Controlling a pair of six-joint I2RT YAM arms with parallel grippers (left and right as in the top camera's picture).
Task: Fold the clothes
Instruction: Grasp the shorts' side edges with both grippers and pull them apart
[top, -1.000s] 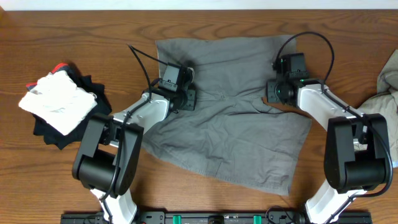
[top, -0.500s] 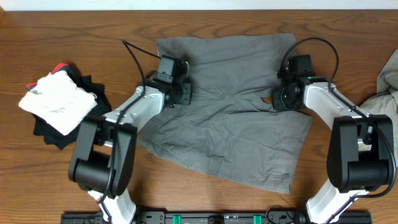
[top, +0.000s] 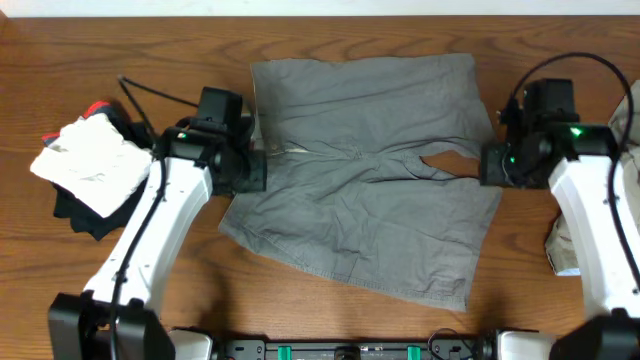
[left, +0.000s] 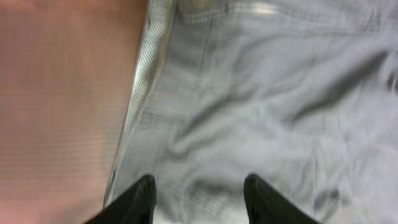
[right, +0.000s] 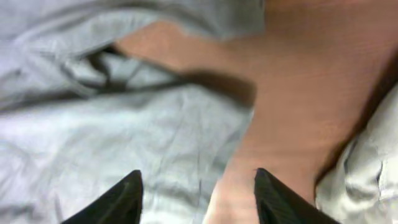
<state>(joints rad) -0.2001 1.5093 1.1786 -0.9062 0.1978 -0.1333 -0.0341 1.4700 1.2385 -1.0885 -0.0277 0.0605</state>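
Grey shorts (top: 365, 170) lie spread flat on the wooden table, waistband to the left, legs to the right with a gap between them. My left gripper (top: 250, 165) is open over the waistband edge; the left wrist view shows the grey cloth (left: 261, 93) under its open fingers (left: 199, 186). My right gripper (top: 492, 165) is open at the shorts' right edge by the leg gap; the right wrist view shows its fingers (right: 196, 186) over the cloth edge (right: 124, 130) and bare wood. A pale beige garment (top: 615, 150) lies at the far right, also in the right wrist view (right: 360, 168).
A pile of folded clothes, white (top: 92, 165) on top of black and red, sits at the left. The table's far edge runs along the top of the overhead view. Bare wood lies in front of the shorts.
Both arms have drawn outward from the middle of the shorts: the left gripper moved left to the waistband edge, the right gripper moved right to the leg edge. The shorts now lie flatter.
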